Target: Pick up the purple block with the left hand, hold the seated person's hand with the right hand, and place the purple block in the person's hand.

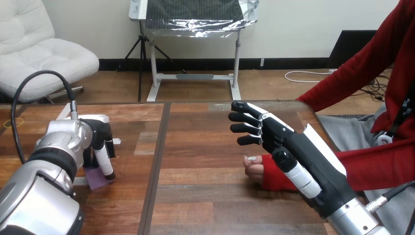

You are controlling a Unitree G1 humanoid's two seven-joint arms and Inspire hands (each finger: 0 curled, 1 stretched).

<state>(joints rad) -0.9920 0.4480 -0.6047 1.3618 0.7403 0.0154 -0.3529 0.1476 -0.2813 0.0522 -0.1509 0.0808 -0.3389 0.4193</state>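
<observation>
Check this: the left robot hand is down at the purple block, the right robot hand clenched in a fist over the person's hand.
One thing is wrong. The head view shows the right robot hand open, fingers straight, not a fist. The rest stands: it is over the person's hand, and the left robot hand is down at the purple block.

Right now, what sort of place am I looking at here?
Probably a robot test bench for handovers: a wooden table, the robot's left hand down at a purple block, and its open right hand by a seated person's hand.
</observation>
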